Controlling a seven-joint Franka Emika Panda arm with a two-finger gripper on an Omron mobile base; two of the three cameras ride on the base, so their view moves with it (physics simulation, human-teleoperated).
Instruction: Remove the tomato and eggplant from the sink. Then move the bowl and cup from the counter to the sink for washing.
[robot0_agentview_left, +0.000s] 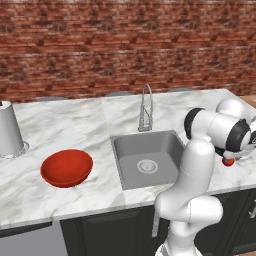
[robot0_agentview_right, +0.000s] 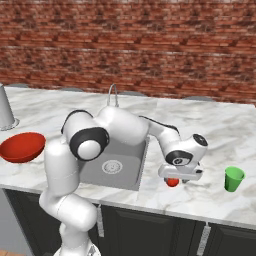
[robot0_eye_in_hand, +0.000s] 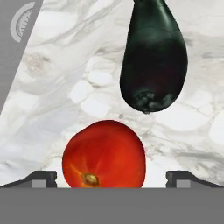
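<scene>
On the marble counter right of the emptied sink, the tomato sits beside the eggplant, both out. The gripper stands wide open around the tomato, gripping nothing. The bowl and green cup remain on the counter.

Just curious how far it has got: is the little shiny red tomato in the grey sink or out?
Out. The tomato lies on the white marble counter beside the dark eggplant.

brick wall, grey canister
</scene>
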